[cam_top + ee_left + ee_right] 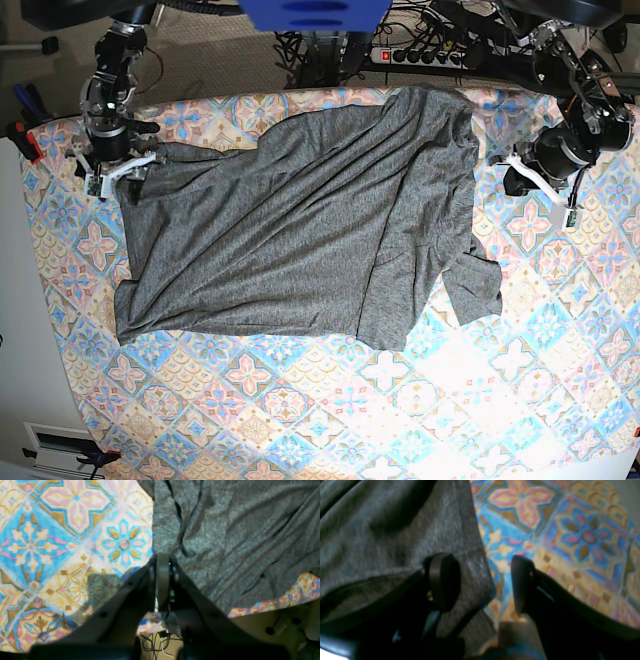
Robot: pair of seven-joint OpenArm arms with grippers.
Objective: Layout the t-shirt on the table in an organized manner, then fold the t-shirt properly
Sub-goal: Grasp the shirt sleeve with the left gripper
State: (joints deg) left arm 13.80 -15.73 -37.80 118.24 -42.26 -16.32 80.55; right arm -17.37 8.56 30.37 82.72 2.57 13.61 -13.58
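Observation:
The dark grey t-shirt lies spread and wrinkled on the patterned table, one sleeve towards the right. My right gripper is at the shirt's upper left corner. In the right wrist view it is open, one finger over the t-shirt, the other over the table, with the shirt's edge between them. My left gripper is just right of the shirt's upper right edge. In the left wrist view it is shut, its tips at the t-shirt's edge, above the table; no fabric shows between them.
A power strip with cables lies behind the table's far edge, beside a blue object. A red clamp sits at the table's left edge. In the left wrist view, cables show below the table's edge.

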